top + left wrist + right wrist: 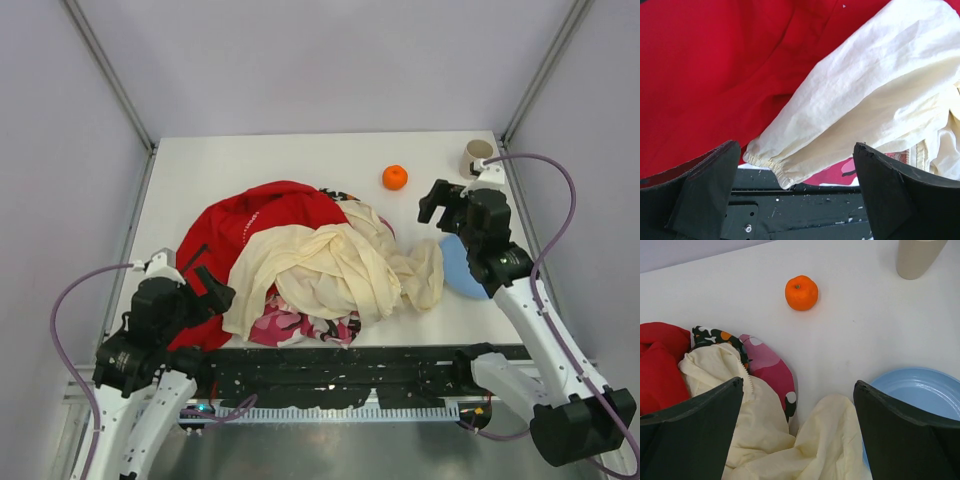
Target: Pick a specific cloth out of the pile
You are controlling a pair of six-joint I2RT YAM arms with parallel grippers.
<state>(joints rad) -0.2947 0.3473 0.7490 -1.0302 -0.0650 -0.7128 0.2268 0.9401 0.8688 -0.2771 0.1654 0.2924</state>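
The pile (300, 255) lies at the table's middle: a red jacket (250, 215), a cream-yellow cloth (330, 265) draped over it, pink-white camouflage fabric (290, 325) at the near edge. No plain bright-white cloth shows; it is hidden or out of view. My left gripper (208, 288) is open at the pile's left near corner; in the left wrist view it (797, 150) hangs over a cream sleeve cuff (770, 160) and the red jacket (715, 75). My right gripper (440, 205) is open and empty above the pile's right end, over cream folds (765, 440) and pink camouflage (767, 367).
An orange (395, 177) lies behind the pile. A beige cup (477, 155) stands at the back right corner. A blue plate (460, 270) lies under the right arm, touching the cream cloth. A black perforated rail (330, 365) runs along the near edge.
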